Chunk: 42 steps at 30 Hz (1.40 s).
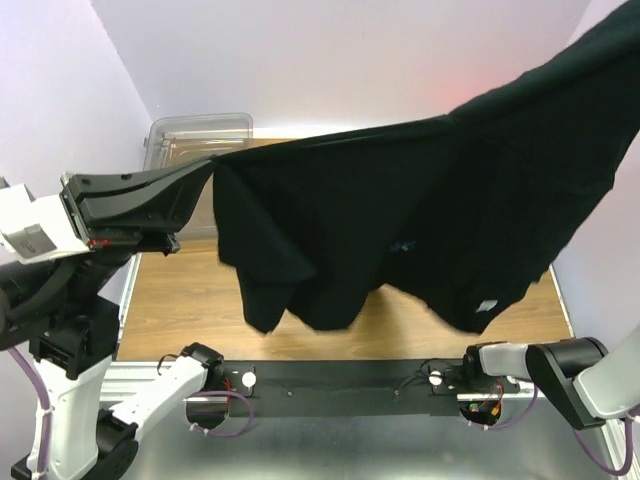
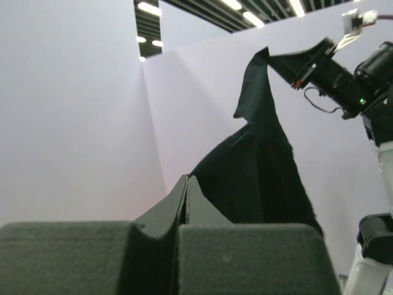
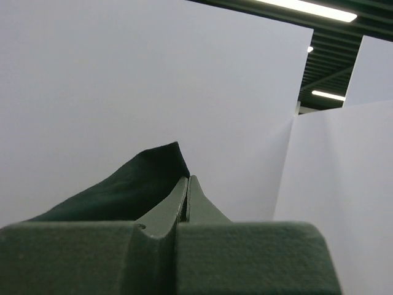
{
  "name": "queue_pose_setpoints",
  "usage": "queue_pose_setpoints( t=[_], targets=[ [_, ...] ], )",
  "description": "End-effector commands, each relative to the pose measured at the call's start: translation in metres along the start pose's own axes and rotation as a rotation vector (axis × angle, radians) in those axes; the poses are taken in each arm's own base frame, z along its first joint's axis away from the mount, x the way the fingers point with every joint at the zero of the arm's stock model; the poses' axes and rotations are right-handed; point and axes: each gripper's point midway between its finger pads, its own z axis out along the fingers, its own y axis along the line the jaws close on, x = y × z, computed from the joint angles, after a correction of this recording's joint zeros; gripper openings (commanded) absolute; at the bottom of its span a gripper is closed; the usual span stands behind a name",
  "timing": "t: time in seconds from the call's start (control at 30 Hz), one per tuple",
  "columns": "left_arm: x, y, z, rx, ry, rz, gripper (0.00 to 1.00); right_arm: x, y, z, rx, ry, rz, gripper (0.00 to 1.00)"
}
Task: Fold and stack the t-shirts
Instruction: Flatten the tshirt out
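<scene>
High above the desk [image 1: 190,300], stretched in mid-air from one gripper to the other: black t-shirt [image 1: 400,200]. Held at two points along its upper edge, sagging between them in heavy folds. Lowest folds hanging over the wooden surface toward the near side; cannot tell from above whether touching it.

At the left of the top view, left gripper [image 1: 208,166], raised and pointing rightward, jaws pressed together on a bunched corner of the cloth. Through the left wrist camera, seen as two dark fingers [image 2: 166,212] closed tip to tip, with the black fabric [image 2: 258,178] starting right at the tips and climbing away toward the other arm.

Up at the right, past the edge of the top view, right gripper [image 2: 281,60], caught by the left wrist camera: higher than the left one, pinching a peak of the shirt, a small flap poking up above the pinch. Through the right wrist camera, jaws likewise shut together [image 3: 187,181] on the cloth [image 3: 123,190], fabric dropping away down to the left.

On the hanging front, a small blue logo [image 1: 403,246]. Lower down, near the bottom edge at the right, a white tag [image 1: 487,306].

Behind the shirt's left end, at the far left of the desk, clear plastic bin [image 1: 195,132], partly hidden by the left gripper and the cloth.
</scene>
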Motion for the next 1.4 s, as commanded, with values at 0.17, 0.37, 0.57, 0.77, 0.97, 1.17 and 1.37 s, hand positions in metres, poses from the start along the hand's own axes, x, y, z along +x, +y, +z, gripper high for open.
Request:
queue_pose_setpoints(
  t=[0.17,0.37,0.57,0.77,0.97,1.17,1.37],
  targets=[
    [0.139,0.054,-0.017,-0.190,0.212,-0.183,0.00,0.134,0.035,0.037,-0.063,0.261,0.025,0.01],
    [0.294,0.093,-0.068,-0.397,0.553,-0.336,0.00,0.323,0.115,-0.006,-0.277,0.659,0.144,0.01],
    [0.427,0.165,-0.135,-0.742,0.918,-0.311,0.00,0.458,0.160,-0.052,-0.354,0.877,0.182,0.00],
    [0.503,0.216,-0.152,-0.852,1.098,-0.288,0.00,0.565,0.211,-0.077,-0.443,1.043,0.223,0.01],
    [0.555,0.242,-0.158,-0.879,1.190,-0.271,0.00,0.608,0.227,-0.071,-0.428,1.083,0.197,0.01],
    [0.569,0.257,-0.156,-0.904,1.208,-0.245,0.00,0.603,0.220,-0.053,-0.386,1.046,0.185,0.00],
    [0.535,0.252,-0.127,-0.842,1.127,-0.211,0.00,0.556,0.223,-0.040,-0.461,0.945,0.232,0.01]
  ],
)
